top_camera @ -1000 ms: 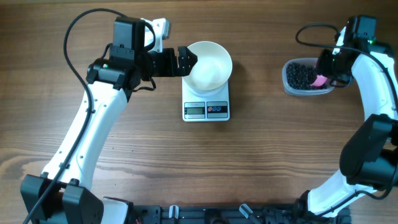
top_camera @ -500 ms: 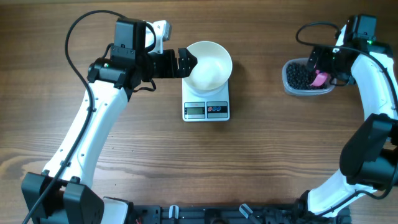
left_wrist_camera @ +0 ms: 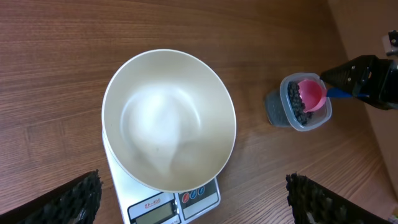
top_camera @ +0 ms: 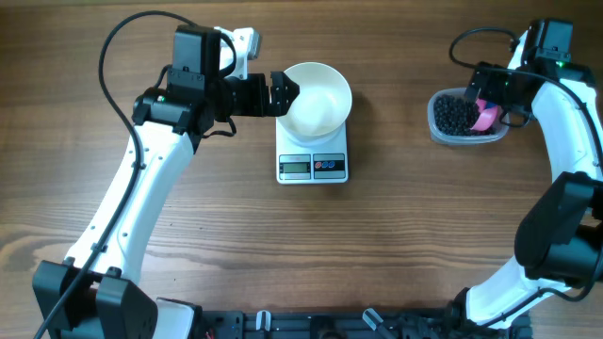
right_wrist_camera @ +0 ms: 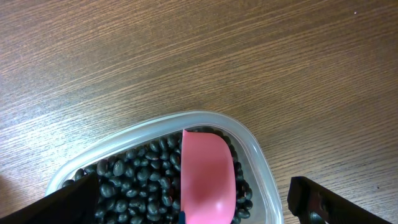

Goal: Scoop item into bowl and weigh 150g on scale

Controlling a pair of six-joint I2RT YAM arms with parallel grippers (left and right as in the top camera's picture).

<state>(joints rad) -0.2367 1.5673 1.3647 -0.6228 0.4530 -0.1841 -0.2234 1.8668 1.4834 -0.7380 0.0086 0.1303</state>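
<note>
- Gripping the scoop (right_wrist_camera: pixel 208 177) too shallowly could tip it, scattering beans (right_wrist_camera: pixel 130 180) on the long carry.
- Right gripper (right_wrist_camera: pixel 193 186), wide open and empty, hovers over the tub (right_wrist_camera: pixel 264 174); scoop lies on the beans inside.
- Left gripper (top_camera: pixel 285 94), also wide open and empty, at 9 o'clock of the bowl (left_wrist_camera: pixel 168 118).
- Bowl sits empty on the scale (top_camera: pixel 312 167) (tub at its 3 o'clock).
</note>
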